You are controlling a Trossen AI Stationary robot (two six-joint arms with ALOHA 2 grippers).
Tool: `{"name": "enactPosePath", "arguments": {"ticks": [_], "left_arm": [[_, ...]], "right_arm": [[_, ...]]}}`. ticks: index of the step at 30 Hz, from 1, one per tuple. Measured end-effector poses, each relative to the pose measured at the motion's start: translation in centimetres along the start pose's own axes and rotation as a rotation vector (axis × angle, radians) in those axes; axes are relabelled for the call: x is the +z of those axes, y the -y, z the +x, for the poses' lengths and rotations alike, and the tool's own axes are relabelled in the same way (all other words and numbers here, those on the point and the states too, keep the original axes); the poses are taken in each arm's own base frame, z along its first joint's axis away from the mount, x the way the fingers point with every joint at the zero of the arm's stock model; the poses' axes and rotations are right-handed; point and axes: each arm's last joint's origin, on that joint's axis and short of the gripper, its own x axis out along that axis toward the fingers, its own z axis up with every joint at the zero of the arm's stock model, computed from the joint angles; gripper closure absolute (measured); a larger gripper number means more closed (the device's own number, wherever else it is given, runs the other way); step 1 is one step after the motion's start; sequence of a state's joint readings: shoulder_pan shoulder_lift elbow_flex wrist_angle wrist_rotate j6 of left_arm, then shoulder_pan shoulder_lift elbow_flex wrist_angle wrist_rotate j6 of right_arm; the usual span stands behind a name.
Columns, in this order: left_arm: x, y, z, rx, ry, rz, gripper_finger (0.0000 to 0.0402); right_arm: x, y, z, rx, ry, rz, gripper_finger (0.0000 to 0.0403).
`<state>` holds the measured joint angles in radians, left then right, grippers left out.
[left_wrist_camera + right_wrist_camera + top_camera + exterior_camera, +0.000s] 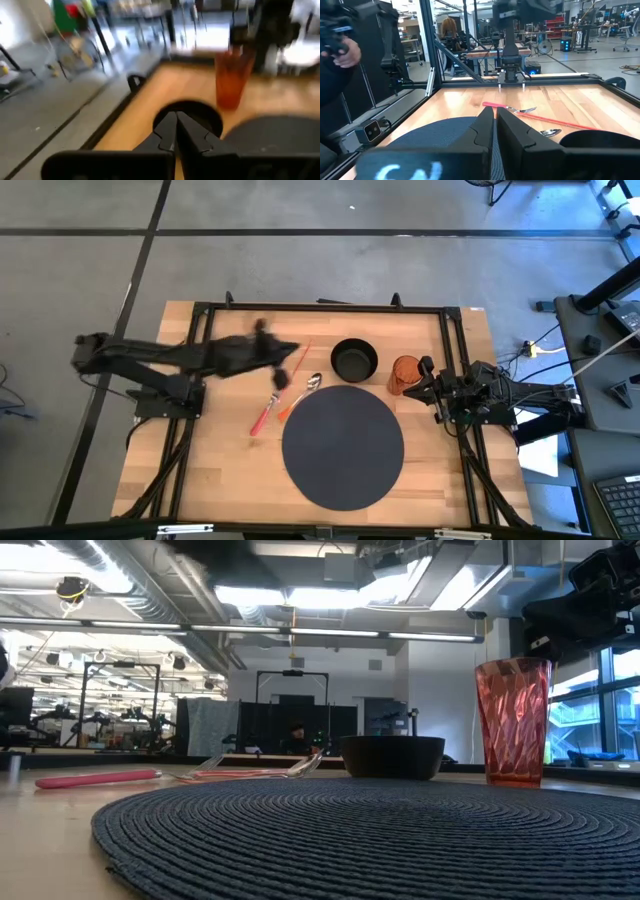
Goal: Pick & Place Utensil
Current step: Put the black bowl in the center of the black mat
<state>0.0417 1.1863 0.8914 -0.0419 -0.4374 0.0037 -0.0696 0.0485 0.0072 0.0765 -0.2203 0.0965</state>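
A pink-handled fork (264,416) and an orange-handled spoon (300,395) lie flat on the wooden table, left of the black bowl (354,360). A thin red utensil (302,358) lies just beyond them. My left gripper (284,376) hovers above these utensils, shut and holding nothing; its wrist view shows the shut fingers (175,127) with the bowl (200,112) ahead. My right gripper (428,376) waits shut beside the red cup (405,373); its wrist view shows the gripper (495,120), the fork (510,107) and the spoon (550,132).
A round dark woven placemat (343,445) covers the table's near middle. The red tumbler (513,720) stands upright right of the bowl (392,755). A black frame (320,307) runs along the table's edges. A person's hand (342,52) shows beyond the table.
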Motion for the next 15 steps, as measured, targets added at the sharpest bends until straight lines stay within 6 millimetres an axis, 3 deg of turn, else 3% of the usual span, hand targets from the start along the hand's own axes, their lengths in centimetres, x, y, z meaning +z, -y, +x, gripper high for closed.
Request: {"name": "enactPosePath", "arguments": {"ticks": [3, 8, 11, 15], "left_arm": [[1.6, 0.9, 4.9, -0.054, -0.199, 0.117, 0.0399], [2.3, 2.2, 12.5, -0.129, -0.411, 0.153, 0.0396], [2.2, 2.9, 15.7, -0.203, -0.481, 0.186, 0.0386], [1.4, 3.9, 18.6, -0.303, -0.563, 0.248, 0.0358]], "right_arm": [[0.0, 0.0, 0.0, 0.000, -0.001, -0.001, 0.0379], [0.0, 0.0, 0.0, 0.000, 0.000, 0.000, 0.0379], [0.0, 0.0, 0.0, 0.000, -0.001, -0.002, 0.0379], [0.0, 0.0, 0.0, 0.000, 0.000, 0.000, 0.0379]]}}
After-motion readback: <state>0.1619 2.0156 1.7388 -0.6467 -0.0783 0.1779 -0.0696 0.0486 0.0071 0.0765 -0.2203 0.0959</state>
